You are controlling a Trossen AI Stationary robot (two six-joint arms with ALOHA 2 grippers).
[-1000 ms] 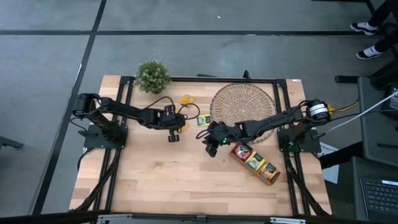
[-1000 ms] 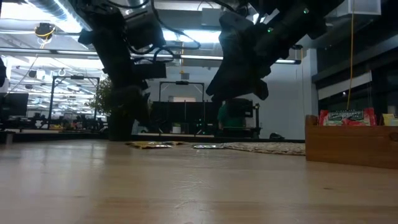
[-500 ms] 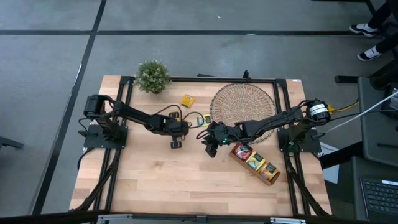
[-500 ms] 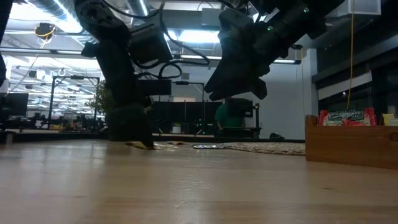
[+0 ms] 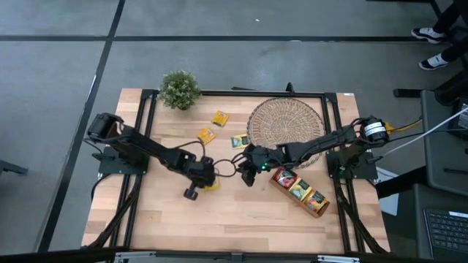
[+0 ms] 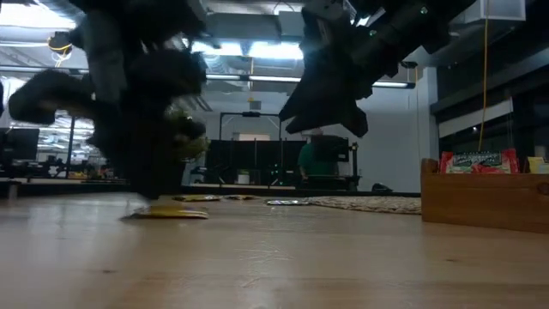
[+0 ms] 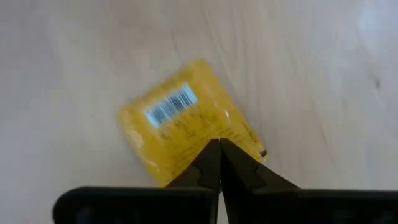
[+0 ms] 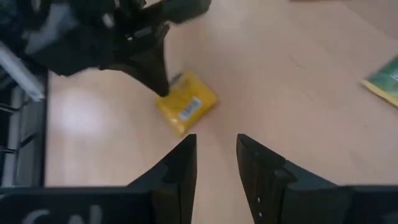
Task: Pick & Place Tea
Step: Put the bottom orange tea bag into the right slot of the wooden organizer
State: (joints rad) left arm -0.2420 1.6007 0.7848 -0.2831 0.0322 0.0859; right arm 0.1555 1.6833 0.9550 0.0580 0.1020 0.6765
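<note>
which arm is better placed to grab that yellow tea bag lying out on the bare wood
Right, probably. The right gripper is open and points at the yellow sachet. The left gripper is shut, its tips pressed on the sachet's edge.

We see right gripper [image 8: 216, 163] fingers parted over bare wooden table [image 8: 298, 74]. Left gripper [image 8: 163, 87] tip touches yellow tea sachet [image 8: 186, 103], barcode up. Green sachet [image 8: 384, 82] at frame edge, well apart.

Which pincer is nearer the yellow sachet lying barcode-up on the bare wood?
Left. The left pincer, shut, has its tips down on the edge of the yellow sachet. The right pincer is partly open and hovers off to one side, clear of it.
</note>
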